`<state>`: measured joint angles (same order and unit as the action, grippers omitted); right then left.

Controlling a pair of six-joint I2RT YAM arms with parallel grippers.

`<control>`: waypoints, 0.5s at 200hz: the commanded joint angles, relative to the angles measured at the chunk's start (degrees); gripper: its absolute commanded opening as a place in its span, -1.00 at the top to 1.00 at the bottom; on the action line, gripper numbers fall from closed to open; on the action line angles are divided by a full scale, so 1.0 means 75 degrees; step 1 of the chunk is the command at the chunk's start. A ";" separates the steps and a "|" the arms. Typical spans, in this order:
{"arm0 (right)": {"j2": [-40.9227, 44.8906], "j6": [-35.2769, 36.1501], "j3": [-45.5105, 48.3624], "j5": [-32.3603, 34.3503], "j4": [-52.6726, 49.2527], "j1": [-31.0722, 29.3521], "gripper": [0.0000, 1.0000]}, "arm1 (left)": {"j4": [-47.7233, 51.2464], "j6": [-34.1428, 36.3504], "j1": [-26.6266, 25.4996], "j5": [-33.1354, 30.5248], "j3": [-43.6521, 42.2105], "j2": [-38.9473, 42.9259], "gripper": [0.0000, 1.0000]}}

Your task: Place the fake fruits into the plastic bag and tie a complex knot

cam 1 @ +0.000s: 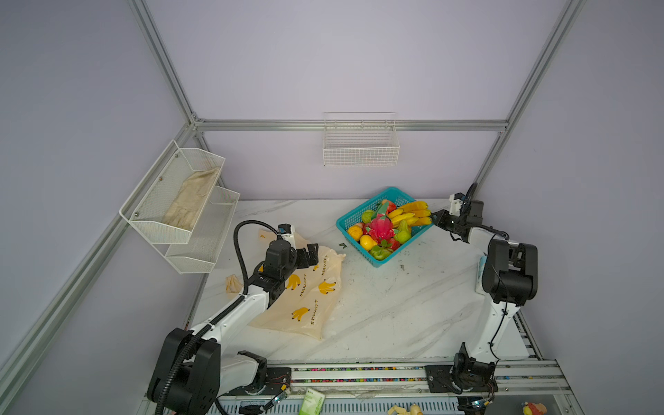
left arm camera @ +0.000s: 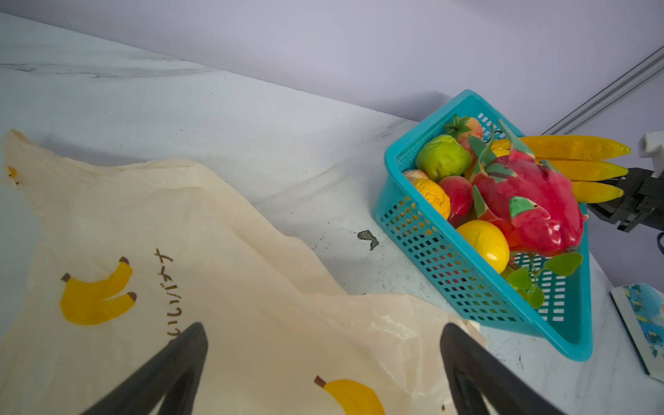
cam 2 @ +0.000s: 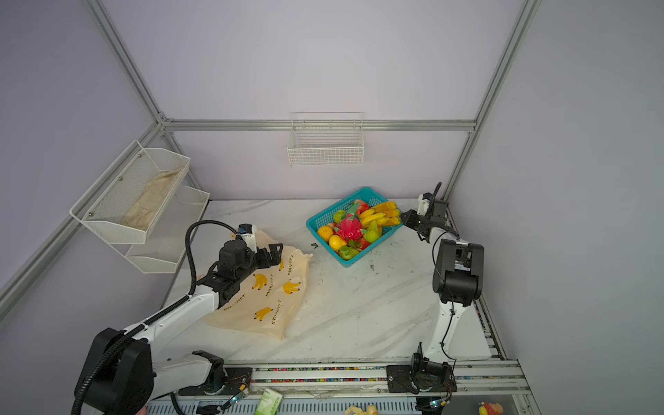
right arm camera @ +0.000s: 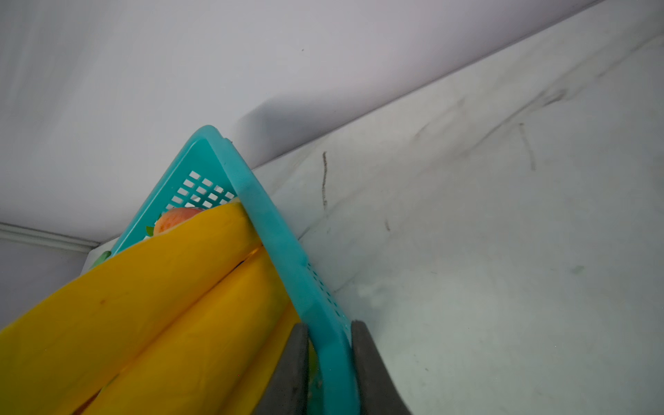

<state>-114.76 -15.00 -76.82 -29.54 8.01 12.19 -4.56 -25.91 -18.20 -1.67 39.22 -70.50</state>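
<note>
Progress, as we judge: near start, nothing packed.

White marble-look surface (cam 1: 395, 316) carries all. On its left side thin cream-beige plastic bag (cam 1: 316, 305) lies flat, empty, no knot seen. At back right, teal plastic mesh basket (left arm camera: 449, 273) holds all glossy fake fruits (cam 1: 386, 228).

Left pincer (left arm camera: 323, 330) hovers over bag, jaws wide apart, holding nothing. Right pincer (right arm camera: 329, 325) clamps basket rim, one jaw inside, one outside.

Writing: black Japanese characters (left arm camera: 169, 287) beside yellow banana prints (left arm camera: 95, 294) on bag. We read part as バナナ.
</note>
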 commanded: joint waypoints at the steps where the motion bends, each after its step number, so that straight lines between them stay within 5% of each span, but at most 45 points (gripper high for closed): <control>1: 0.0582 -0.0452 0.0620 0.1553 0.0189 0.0565 0.64 | 0.0189 -0.0010 -0.0044 -0.0484 0.0640 0.0026 -0.99; 57: 0.1967 -0.0542 0.1493 0.2050 0.1068 0.0551 -0.16 | 0.0783 -0.0466 0.0551 -0.1677 0.0858 0.0076 -0.99; 100: 0.3104 -0.0626 0.2104 0.2692 0.1578 0.0123 -0.30 | 0.0903 -0.0680 0.1854 -0.1540 0.0995 -0.0548 -0.99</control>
<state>-96.20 -18.68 -63.51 -13.54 14.72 15.68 1.93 -29.47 -8.58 -12.14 41.25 -72.27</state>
